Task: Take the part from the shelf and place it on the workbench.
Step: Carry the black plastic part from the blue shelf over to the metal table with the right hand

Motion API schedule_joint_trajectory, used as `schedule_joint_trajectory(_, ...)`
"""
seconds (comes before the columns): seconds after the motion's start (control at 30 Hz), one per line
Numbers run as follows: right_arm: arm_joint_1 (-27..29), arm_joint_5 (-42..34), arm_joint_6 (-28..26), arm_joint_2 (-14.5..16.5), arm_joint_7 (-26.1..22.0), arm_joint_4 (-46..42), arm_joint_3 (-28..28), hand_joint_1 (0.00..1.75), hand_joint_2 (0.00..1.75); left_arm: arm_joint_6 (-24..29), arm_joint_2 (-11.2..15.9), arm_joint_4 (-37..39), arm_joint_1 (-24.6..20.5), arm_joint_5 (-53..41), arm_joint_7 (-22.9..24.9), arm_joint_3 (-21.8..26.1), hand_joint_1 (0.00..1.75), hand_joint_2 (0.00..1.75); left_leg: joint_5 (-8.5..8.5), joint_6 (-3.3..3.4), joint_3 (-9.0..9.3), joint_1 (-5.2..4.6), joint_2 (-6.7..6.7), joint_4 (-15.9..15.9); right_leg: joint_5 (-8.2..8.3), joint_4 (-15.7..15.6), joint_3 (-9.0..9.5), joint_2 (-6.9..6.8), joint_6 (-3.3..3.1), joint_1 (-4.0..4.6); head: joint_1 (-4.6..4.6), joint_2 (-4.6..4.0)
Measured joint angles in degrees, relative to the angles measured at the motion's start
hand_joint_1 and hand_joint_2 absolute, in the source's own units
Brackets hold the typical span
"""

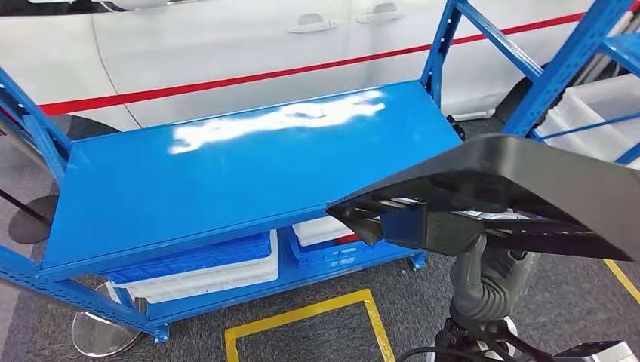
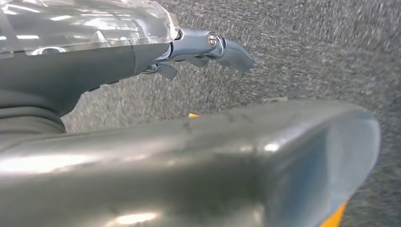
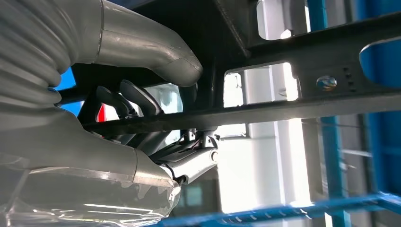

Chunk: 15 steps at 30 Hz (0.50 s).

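A large black plastic part [image 1: 521, 192] is gripped from below by the right robot hand [image 3: 142, 118], thumb and fingers clamped around one of its bars, held just off the right front corner of the blue worktop [image 1: 226, 181]. The left robot hand [image 2: 208, 47] holds nothing, fingers loosely apart above grey carpet [image 2: 307, 52]. White and blue bins [image 1: 204, 268] sit beneath the worktop.

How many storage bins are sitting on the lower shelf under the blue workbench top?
4 visible: a blue bin stacked on a white bin at left, a white bin over a blue bin at right. Others may be hidden.
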Motion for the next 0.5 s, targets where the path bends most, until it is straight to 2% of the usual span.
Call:
schedule_joint_trajectory(0.03, 0.5, -0.3, 0.0, 0.0, -0.5, -0.3, -0.2, 1.75, 1.75, 0.0, 0.0, 0.0, 0.1, -0.2, 0.3, 0.0, 0.0, 0.0, 0.07, 0.04, -0.27, -0.06, 0.96, 0.1, -1.69, 3.6, -1.39, -0.47, 0.19, -0.08, 0.02, 0.0)
schedule_joint_trajectory(0.07, 1.2, -0.5, -0.1, 0.1, -0.9, -0.6, -0.4, 1.75, 1.75, 0.1, 0.0, 0.0, 0.2, -0.3, 0.6, 0.0, 0.0, 0.0, 0.12, 0.05, -0.51, -0.11, 1.87, 0.2, -2.45, 5.8, -2.03, -0.62, 0.35, -0.16, 0.02, 0.0)
schedule_joint_trajectory(0.1, 1.8, -0.8, -0.2, 0.1, -1.4, -1.0, -0.7, 1.75, 1.75, 0.1, 0.0, 0.0, 0.2, -0.5, 0.9, 0.0, 0.0, 0.0, 0.13, 0.01, -0.7, -0.12, 2.74, 0.4, -2.18, 5.9, -1.58, -0.75, 0.45, -0.23, 0.03, 0.0)
schedule_joint_trajectory(0.13, 2.4, -1.1, -0.2, 0.2, -1.8, -1.3, -1.0, 1.75, 1.75, 0.1, 0.0, 0.0, 0.2, -0.6, 1.1, 0.0, 0.0, 0.0, 0.09, -0.08, -0.81, -0.12, 3.53, 0.5, -0.99, 3.7, 0.11, -1.08, 0.46, -0.27, 0.03, 0.0)
schedule_joint_trajectory(0.17, 2.9, -1.3, -0.3, 0.2, -2.2, -1.6, -1.3, 1.75, 1.75, 0.2, 0.0, 0.0, 0.2, -0.8, 1.3, 0.0, 0.0, 0.0, 0.01, -0.21, -0.83, -0.13, 4.24, 0.7, 0.6, -0.2, 2.69, -1.92, 0.39, -0.26, 0.03, 0.0)
schedule_joint_trajectory(0.23, 3.9, -1.5, -0.3, 0.4, -3.0, -2.5, -1.9, 1.75, 1.75, 0.3, -0.1, 0.0, 0.1, -1.0, 1.8, -0.1, 0.0, 0.0, -0.3, -0.7, -0.76, -0.39, 5.39, 1.0, 2.41, -7.2, 7.07, -4.37, -0.28, 0.08, -0.03, 0.0)
schedule_joint_trajectory(0.27, 4.5, -1.5, -0.3, 0.5, -3.4, -3.0, -2.1, 1.75, 1.75, 0.3, -0.1, 0.0, 0.1, -1.1, 1.9, -0.1, 0.0, 0.0, -0.42, -1.0, -0.63, -0.52, 5.88, 1.1, 2.66, -9.0, 8.04, -5.08, -0.67, 0.29, -0.08, 0.0)
schedule_joint_trajectory(0.3, 5.1, -1.6, -0.3, 0.6, -3.8, -3.5, -2.4, 1.75, 1.75, 0.4, -0.1, 0.0, 0.0, -1.3, 2.0, -0.1, 0.0, 0.0, -0.49, -1.32, -0.48, -0.65, 6.38, 1.1, 2.54, -9.4, 8.1, -5.14, -1.08, 0.5, -0.12, 0.0)
schedule_joint_trajectory(0.33, 5.8, -1.6, -0.3, 0.7, -4.2, -3.9, -2.7, 1.75, 1.75, 0.5, -0.1, 0.0, 0.0, -1.4, 2.1, -0.2, 0.0, 0.0, -0.53, -1.62, -0.27, -0.66, 6.92, 1.1, 2.74, -9.5, 7.93, -4.47, -1.41, 0.48, -0.13, 0.0)
schedule_joint_trajectory(0.37, 6.5, -1.6, -0.3, 0.9, -4.6, -4.4, -2.9, 1.75, 1.75, 0.5, -0.1, 0.0, -0.1, -1.5, 2.2, -0.3, 0.0, 0.0, -0.76, -1.97, -0.19, -0.56, 6.94, 1.2, 2.9, -9.6, 7.85, -3.86, -1.77, 0.38, -0.14, 0.0)
schedule_joint_trajectory(0.4, 7.2, -1.6, -0.3, 1.0, -5.1, -4.8, -3.2, 1.75, 1.75, 0.5, -0.1, 0.0, -0.1, -1.6, 2.2, -0.3, 0.0, 0.0, -1.48, -2.27, -0.39, -0.45, 6.14, 1.9, 3.08, -9.8, 7.78, -3.24, -2.17, 0.21, -0.15, 0.0)
schedule_joint_trajectory(0.43, 7.8, -1.6, -0.4, 1.3, -5.5, -5.3, -3.5, 1.75, 1.75, 0.5, -0.1, 0.0, -0.1, -1.6, 2.2, -0.3, 0.0, 0.0, -2.87, -2.54, -1.06, -0.3, 4.75, 3.6, 3.29, -10.0, 7.71, -2.6, -2.54, 0.02, -0.21, 0.0)
schedule_joint_trajectory(0.5, 9.0, -1.5, -0.3, 1.7, -6.4, -6.1, -4.0, 1.75, 1.75, 0.5, 0.0, 0.0, 0.1, -1.7, 2.1, -0.4, 0.0, 0.0, -6.93, -2.87, -3.99, -0.11, 1.63, 10.3, 3.57, -10.0, 7.41, -1.3, -3.02, -0.07, -0.32, 0.0)
